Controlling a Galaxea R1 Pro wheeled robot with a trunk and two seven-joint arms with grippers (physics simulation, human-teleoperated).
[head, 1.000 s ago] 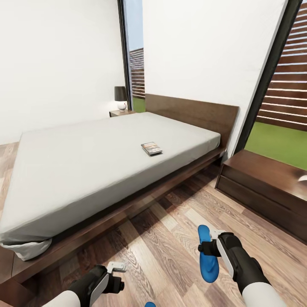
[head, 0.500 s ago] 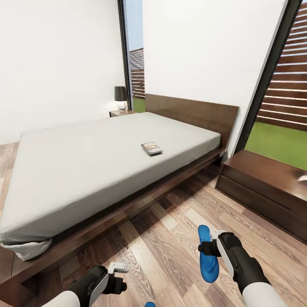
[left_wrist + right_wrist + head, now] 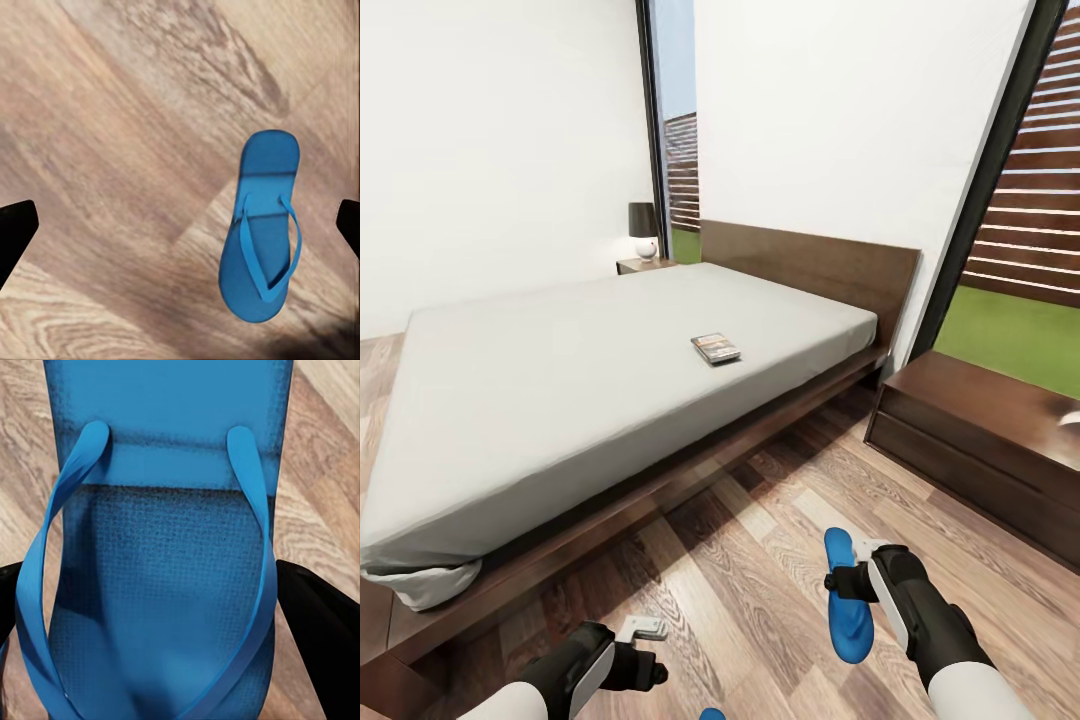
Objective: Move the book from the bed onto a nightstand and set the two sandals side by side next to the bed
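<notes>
Right now the right gripper [image 3: 852,583] holds one blue sandal [image 3: 847,597] across its width: in the right wrist view the dark fingers [image 3: 319,637] sit against both edges of the sole [image 3: 161,585], so it is gripping it. That sandal's long axis runs near-to-far, at a wide angle to the side of the bed [image 3: 610,370], over the plank floor [image 3: 760,560] to the right of the bed frame.

The second sandal [image 3: 261,229] lies flat on the floor under the left gripper [image 3: 645,650], strap side up; in the head view only its tip shows, at the near edge of the scene [image 3: 711,714]. In the left wrist view the fingers [image 3: 15,232] stand wide apart with floor and the second sandal between them, so that gripper is open and holds nothing. The sandal lies off to one side of the gap, close to one finger, its long axis across the line between the fingertips.

So the left arm is the nearer one, and I judge it must shift sideways before closing.

The book [image 3: 715,347] rests on the mattress, far from both grippers, with the near nightstand [image 3: 980,420] at right
</notes>
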